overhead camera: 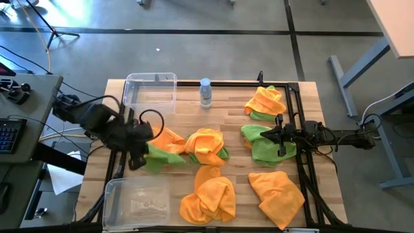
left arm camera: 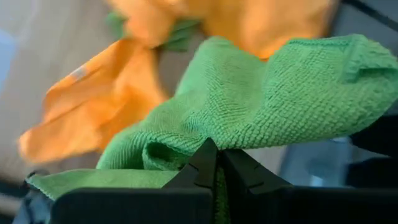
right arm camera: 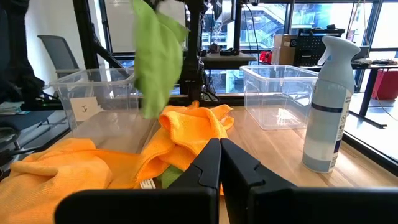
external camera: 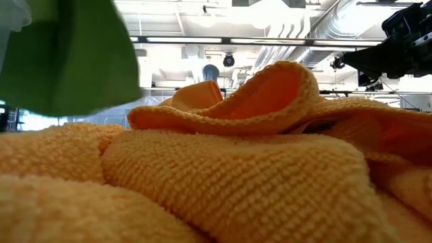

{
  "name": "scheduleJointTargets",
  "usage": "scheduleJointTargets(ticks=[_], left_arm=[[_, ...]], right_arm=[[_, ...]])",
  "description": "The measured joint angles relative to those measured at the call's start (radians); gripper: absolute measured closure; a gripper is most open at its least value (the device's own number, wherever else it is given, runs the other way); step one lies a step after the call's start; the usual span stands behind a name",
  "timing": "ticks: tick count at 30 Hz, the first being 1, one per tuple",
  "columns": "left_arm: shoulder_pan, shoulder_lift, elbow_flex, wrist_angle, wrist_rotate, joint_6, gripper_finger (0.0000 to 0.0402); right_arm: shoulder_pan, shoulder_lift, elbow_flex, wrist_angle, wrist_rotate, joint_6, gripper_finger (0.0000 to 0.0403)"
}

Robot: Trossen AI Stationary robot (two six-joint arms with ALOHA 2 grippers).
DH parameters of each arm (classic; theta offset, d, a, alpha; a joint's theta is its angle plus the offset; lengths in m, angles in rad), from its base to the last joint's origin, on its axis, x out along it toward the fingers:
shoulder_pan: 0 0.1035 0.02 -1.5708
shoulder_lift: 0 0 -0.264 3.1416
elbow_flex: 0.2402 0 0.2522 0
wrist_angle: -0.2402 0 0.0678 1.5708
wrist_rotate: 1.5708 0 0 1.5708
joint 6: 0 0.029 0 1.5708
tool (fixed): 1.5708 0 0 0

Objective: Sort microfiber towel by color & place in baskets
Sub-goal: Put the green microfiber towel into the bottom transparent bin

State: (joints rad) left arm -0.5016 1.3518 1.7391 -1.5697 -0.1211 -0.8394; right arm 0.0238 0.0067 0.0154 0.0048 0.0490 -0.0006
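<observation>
An orange towel [external camera: 223, 169] fills the low view; the left gripper [left arm camera: 216, 163], clamped on a green towel [left arm camera: 261, 99], hangs between the baskets, near basket [overhead camera: 137, 200] closest; the right gripper [right arm camera: 220, 158] waits, closed and empty.

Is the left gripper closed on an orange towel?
No. The left gripper is shut on a green towel; the orange towel lies beyond it.

orange towels [overhead camera: 208, 199], lime green towel [left arm camera: 261, 106], clear baskets [overhead camera: 150, 90]
</observation>
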Motion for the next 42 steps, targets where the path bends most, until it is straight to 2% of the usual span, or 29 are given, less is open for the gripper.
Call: scheduleJointTargets(ticks=[7,13,21,34,37,42], left_arm=[[-0.201,0.159,0.260,-0.001,0.026,-0.008,0.0401],[-0.371,0.281,0.429,-0.002,0.039,-0.059,0.0401],[-0.490,0.384,0.612,-0.001,0.002,-0.100,0.0401],[-0.515,0.399,0.599,0.002,-0.058,-0.129,0.0401],[-0.524,0.404,0.541,0.002,-0.051,-0.128,0.0401],[-0.554,0.384,0.361,-0.001,-0.008,-0.188,0.0401]], right_arm=[[0.000,0.000,0.000,0.000,0.000,0.000,0.0402],[0.000,0.000,0.000,0.000,0.000,0.000,0.0402],[0.000,0.000,0.000,0.000,0.000,0.000,0.0402],[0.000,0.000,0.000,0.000,0.000,0.000,0.0402],[0.000,0.000,0.000,0.000,0.000,0.000,0.0402],[0.000,0.000,0.000,0.000,0.000,0.000,0.0402]])
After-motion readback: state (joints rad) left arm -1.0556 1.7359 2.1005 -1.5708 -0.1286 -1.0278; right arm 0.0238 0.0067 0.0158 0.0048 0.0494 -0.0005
